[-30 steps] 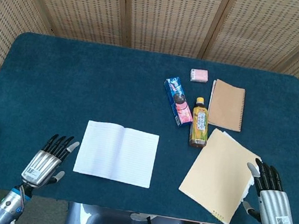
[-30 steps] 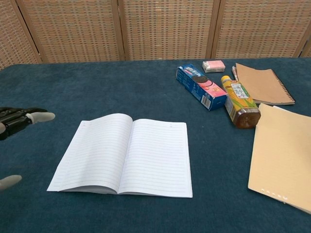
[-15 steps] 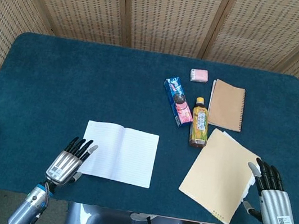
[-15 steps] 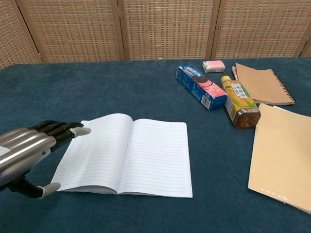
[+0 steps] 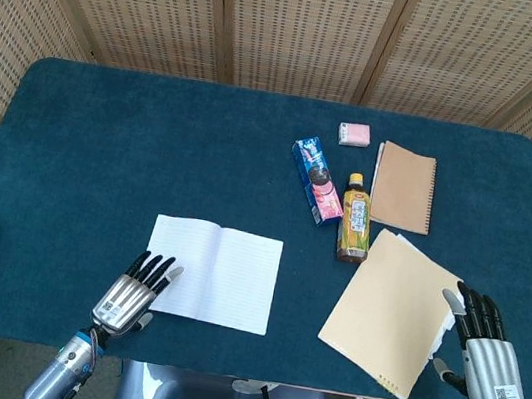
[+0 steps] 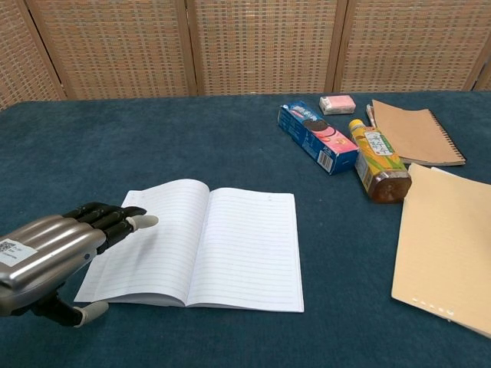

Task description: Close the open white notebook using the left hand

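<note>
Basically nothing's done yet: white notebook [image 6: 196,244] lies fully open, left hand [image 5: 135,290] resting spread, empty, over its near-left corner.

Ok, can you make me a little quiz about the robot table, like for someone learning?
1. True or false: the white notebook is already closed.
2. Which hand has its fingers over the notebook's edge? A) left hand B) right hand
3. Fill in: the bottle lies between the cookie box and the brown ____.

Key: 1. False, it lies open. 2. A. 3. Notebook.
</note>
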{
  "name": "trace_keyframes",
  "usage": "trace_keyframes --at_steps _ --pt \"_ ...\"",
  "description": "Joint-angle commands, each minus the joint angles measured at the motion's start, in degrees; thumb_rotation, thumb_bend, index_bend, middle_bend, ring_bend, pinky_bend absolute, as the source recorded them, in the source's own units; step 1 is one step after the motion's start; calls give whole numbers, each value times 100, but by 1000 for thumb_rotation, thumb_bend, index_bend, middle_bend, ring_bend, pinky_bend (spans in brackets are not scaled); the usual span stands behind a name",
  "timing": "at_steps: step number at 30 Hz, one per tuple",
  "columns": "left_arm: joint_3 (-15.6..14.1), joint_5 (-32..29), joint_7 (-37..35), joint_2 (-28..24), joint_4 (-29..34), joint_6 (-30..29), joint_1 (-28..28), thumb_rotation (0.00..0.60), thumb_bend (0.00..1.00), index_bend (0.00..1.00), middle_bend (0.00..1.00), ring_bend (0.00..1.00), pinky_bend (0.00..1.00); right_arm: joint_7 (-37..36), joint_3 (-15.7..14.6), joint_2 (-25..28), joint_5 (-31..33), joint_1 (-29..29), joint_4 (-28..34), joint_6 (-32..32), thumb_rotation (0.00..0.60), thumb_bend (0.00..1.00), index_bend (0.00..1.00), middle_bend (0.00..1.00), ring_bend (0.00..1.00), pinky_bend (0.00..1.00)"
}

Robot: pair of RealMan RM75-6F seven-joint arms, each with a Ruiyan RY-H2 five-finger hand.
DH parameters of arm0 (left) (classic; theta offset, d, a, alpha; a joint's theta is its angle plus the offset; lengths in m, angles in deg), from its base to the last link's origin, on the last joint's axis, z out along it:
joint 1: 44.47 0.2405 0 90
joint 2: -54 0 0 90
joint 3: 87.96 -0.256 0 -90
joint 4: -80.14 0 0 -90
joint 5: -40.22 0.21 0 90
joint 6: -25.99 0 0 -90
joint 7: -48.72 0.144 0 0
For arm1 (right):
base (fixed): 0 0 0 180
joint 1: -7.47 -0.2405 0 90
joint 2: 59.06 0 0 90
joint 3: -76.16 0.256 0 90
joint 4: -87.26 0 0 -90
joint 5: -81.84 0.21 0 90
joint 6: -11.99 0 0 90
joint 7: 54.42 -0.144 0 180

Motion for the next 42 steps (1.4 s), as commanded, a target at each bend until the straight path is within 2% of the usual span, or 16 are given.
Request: trace_keyframes --at_steps 1,13,27,31,42 --pt "13 -79 53 53 -102 1 -26 600 308 0 0 0 0 -20 -1 8 2 -1 12 5 600 89 16 0 0 0" --pt "-82 -134 4 324 -431 -39 -78 600 308 0 0 0 0 -65 -4 17 -11 -2 25 1 600 89 16 0 0 0" --pt "-48 -181 -45 503 -811 -182 -99 600 321 0 0 0 0 -62 -29 10 -32 -10 37 36 600 89 16 0 0 0" --pt "-67 -131 -78 527 -858 -250 -96 600 345 0 0 0 0 -45 -33 0 -36 -14 35 46 600 89 16 0 0 0" --pt "-80 -14 -101 518 -809 -369 -125 600 498 0 0 0 0 -58 -26 5 -33 -12 37 34 600 89 16 0 0 0"
